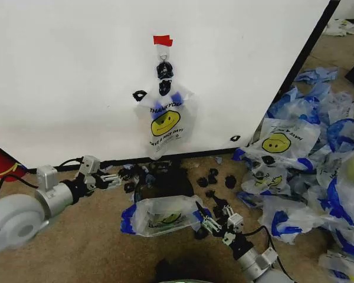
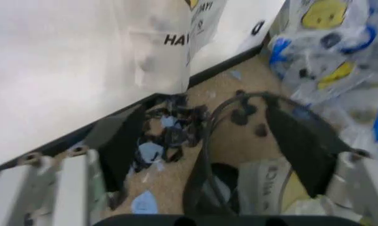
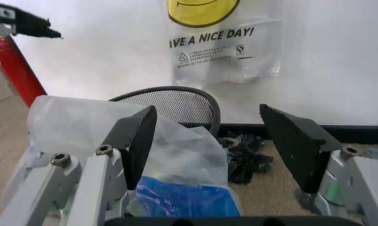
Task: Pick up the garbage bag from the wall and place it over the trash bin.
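The garbage bag [image 1: 165,121] hangs from a small hook under a red tape strip [image 1: 163,40] on the white wall [image 1: 65,71]; its print shows in the right wrist view [image 3: 224,37] and its lower edge in the left wrist view [image 2: 176,42]. Below it stands the black mesh trash bin [image 1: 163,183] [image 3: 176,103]. An identical bag [image 1: 162,215] [image 3: 113,127] lies against the bin's near side. My left gripper [image 1: 115,178] [image 2: 208,141] is open left of the bin, holding nothing. Just right of that lying bag, my right gripper [image 1: 209,218] [image 3: 214,141] is open too.
A large pile of identical bags [image 1: 307,153] covers the floor on the right. Small black scraps [image 1: 215,177] lie around the bin along the wall's black base. A red cylinder [image 1: 0,162] stands at the far left by the wall.
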Motion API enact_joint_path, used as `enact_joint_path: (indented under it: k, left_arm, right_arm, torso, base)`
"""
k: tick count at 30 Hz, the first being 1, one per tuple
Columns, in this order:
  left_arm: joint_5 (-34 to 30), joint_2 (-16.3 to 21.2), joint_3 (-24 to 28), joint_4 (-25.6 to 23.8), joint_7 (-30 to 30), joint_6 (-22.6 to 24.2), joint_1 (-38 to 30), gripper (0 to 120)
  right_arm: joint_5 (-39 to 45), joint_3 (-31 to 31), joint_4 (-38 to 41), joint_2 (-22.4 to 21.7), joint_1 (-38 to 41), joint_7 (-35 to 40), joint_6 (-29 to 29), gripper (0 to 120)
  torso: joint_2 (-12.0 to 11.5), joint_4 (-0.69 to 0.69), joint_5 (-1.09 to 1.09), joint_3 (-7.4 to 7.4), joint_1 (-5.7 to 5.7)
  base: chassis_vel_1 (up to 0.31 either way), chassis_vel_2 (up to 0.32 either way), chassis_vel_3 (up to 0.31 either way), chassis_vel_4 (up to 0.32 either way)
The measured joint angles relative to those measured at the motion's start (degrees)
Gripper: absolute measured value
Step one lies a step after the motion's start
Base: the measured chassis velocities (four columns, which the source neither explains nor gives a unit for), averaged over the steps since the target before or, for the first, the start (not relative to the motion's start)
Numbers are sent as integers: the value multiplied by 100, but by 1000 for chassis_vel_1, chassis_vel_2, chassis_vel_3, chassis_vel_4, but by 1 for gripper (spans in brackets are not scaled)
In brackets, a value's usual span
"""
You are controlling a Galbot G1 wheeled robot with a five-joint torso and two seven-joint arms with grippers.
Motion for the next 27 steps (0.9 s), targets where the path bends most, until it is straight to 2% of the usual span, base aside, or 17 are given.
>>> enact_joint_path:
  k: [2,4,5,7,8,9,10,11,12,13,16,18,19,20,22,24,27]
  left_arm:
    - [-103,-40,33,19,43,22,-70,70]
    - [-322,-228,426,97,76,44,-405,65]
    - [-544,-579,1333,213,-27,96,-1008,62]
    - [-728,-963,2238,338,-209,118,-1741,61]
    - [-728,-963,2238,338,-209,118,-1741,61]
    - [-822,-1146,2606,401,-324,118,-2156,60]
    - [-962,-1364,2973,480,-495,94,-2658,59]
    - [-1194,-1639,3402,592,-740,38,-3291,57]
    - [-1218,-1672,3452,608,-763,32,-3364,57]
    - [-1261,-1893,3755,779,-823,-9,-3889,56]
    - [-1111,-1943,3968,920,-674,5,-4199,56]
    - [-1009,-1944,4346,1004,-564,34,-4596,55]
    - [-981,-1941,4726,1057,-490,96,-4948,53]
    - [-984,-1950,4974,1093,-461,148,-5171,52]
    - [-1059,-1990,5442,1174,-420,249,-5629,48]
    - [-1075,-2002,5557,1199,-407,277,-5741,47]
    - [-1011,-2049,6314,1422,-215,472,-6565,39]
  right_arm:
    - [-9,1,-1,26,-1,17,-17,64]
    - [-30,2,-1,76,-4,48,-54,64]
    - [-37,8,-4,108,-14,68,-73,63]
    - [-23,18,-12,108,-13,75,-74,63]
    - [-23,18,-12,108,-13,75,-74,63]
    - [-3,20,-19,99,-6,70,-74,63]
    - [31,27,-27,81,5,61,-67,63]
    - [89,40,-43,60,39,36,-56,63]
    - [96,41,-45,59,43,32,-56,63]
    - [136,57,-51,81,76,21,-57,63]
    - [133,58,-49,132,85,28,-90,63]
    - [110,58,-37,168,75,49,-107,63]
    - [83,59,-26,183,48,59,-115,63]
    - [61,64,-21,187,15,67,-119,63]
    - [41,97,-15,186,-23,82,-120,63]
    - [39,106,-15,181,-29,85,-121,63]
    - [41,179,2,145,-55,93,-121,62]
  torso:
    - [0,0,1,0,0]
    - [0,-1,8,-1,0]
    - [0,2,5,-1,0]
    - [0,9,-12,0,0]
    - [0,9,-12,0,0]
    - [0,9,-14,0,-1]
    - [0,2,-12,-1,-1]
    - [0,0,5,-1,-1]
    - [0,-1,5,-1,-1]
    - [0,-8,-1,0,0]
    - [0,-3,6,0,0]
    - [0,3,5,-1,-1]
    - [0,4,-3,0,0]
    - [0,4,-2,0,0]
    - [1,-1,4,0,-1]
    - [1,-2,4,0,0]
    - [1,-1,0,0,0]
  base:
    - [0,0,0,0]
    - [0,0,0,0]
    - [0,0,0,0]
    - [0,0,0,0]
    - [0,0,0,0]
    - [0,0,0,0]
    - [0,0,0,0]
    - [0,0,0,0]
    - [0,0,0,0]
    - [0,0,0,0]
    - [0,0,0,0]
    - [0,0,0,0]
    - [0,0,0,0]
    - [0,0,0,0]
    - [0,0,0,0]
    - [0,0,0,0]
    - [0,0,0,0]
